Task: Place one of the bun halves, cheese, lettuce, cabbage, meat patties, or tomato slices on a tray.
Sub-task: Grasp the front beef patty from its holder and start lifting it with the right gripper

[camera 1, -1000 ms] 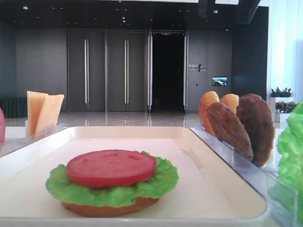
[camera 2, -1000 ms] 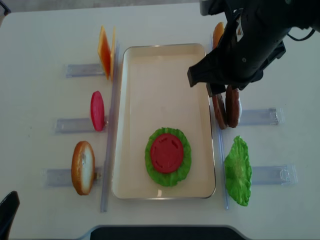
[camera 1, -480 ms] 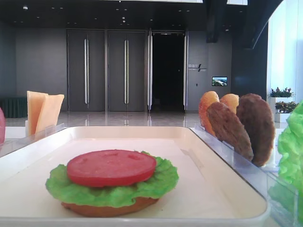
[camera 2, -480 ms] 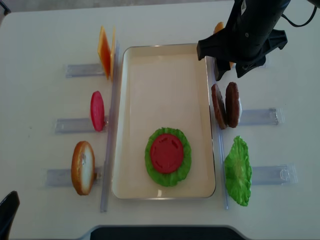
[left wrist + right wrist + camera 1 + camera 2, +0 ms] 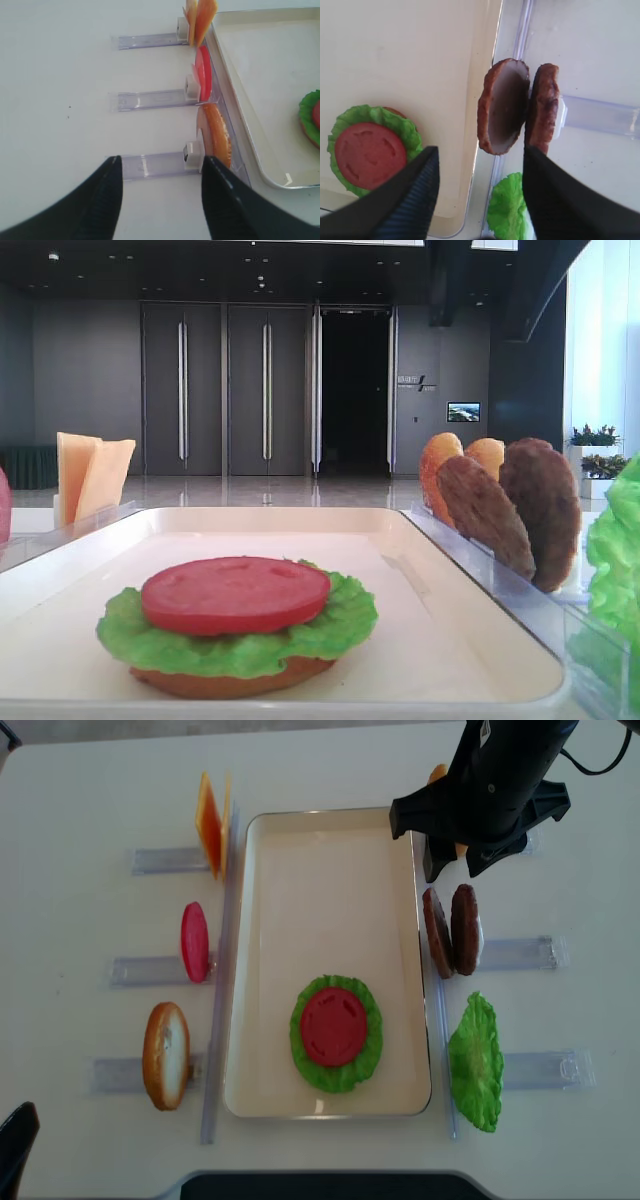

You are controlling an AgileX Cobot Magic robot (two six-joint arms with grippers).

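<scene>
Change since the earlier frames: the right arm, which a second ago hung over the meat patties and the tray's right rim, now stands nearer the far end of the tray; over the last half second it has barely shifted. All food items lie where they did.

Left to right on the white bench (image 5: 80, 780): the left claw (image 5: 159, 197) hovers with its fingers spread apart and nothing between them, above a clear rack beside a bun half (image 5: 166, 1055) standing on edge. Beyond it stand a tomato slice (image 5: 194, 941) and the cheese slices (image 5: 209, 822), each upright in its own rack, all just left of the tray (image 5: 300, 870).

On the tray, near its close end, sits a stack: bun base (image 5: 230, 681), lettuce (image 5: 305, 1035), and a second tomato slice (image 5: 334, 1025) on top.

Just right of the tray's rim, the two meat patties (image 5: 452, 931) stand on edge side by side in a rack; a loose lettuce leaf (image 5: 477, 1063) lies nearer. The right claw (image 5: 479, 192) hangs above the patties, fingers wide apart, touching and holding nothing. Two more bun halves (image 5: 460, 462) stand behind the patties, mostly hidden by the arm from above.
</scene>
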